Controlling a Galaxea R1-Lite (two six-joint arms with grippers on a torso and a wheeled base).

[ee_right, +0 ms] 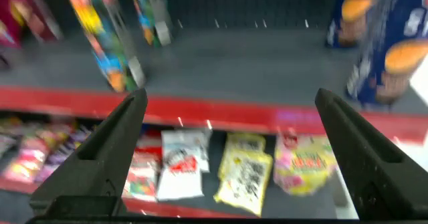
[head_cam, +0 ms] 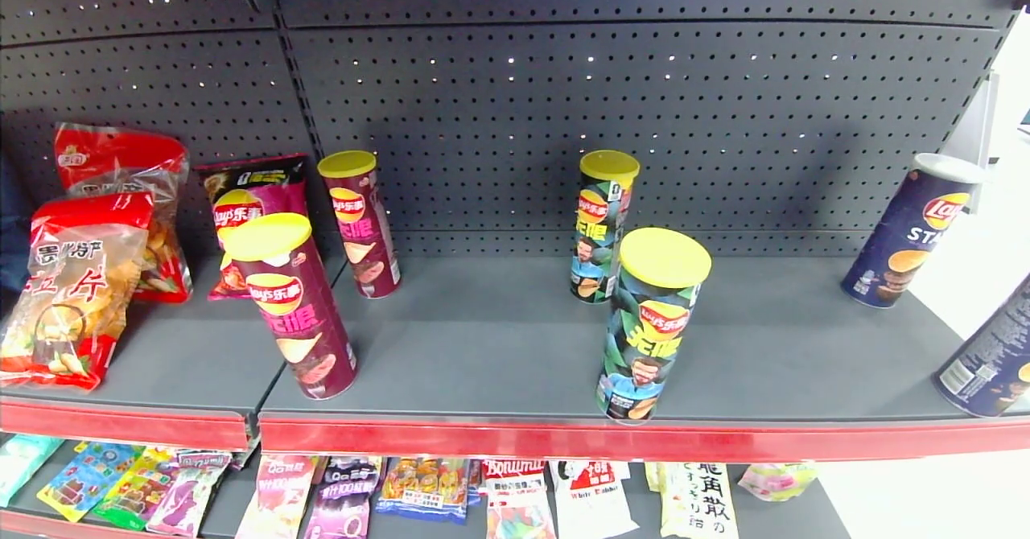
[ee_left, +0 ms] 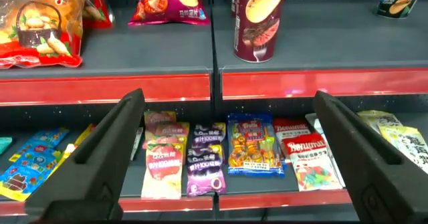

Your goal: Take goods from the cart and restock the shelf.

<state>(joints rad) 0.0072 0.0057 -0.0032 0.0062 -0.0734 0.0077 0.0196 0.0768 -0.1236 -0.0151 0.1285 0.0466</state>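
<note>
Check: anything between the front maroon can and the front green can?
Nothing. Head view shows bare shelf between the front maroon can and the front green can.

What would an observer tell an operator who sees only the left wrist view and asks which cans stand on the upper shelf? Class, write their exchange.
Observer: Six stand on the shelf: front maroon can, rear maroon can, front green can, rear green can, rear navy can, front navy can.
Operator: Which are at the right end?
Observer: Both navy ones; the head view's edge cuts off the front one.
Operator: Is the right gripper free?
Observer: Yes, the right gripper is open and empty.
</note>
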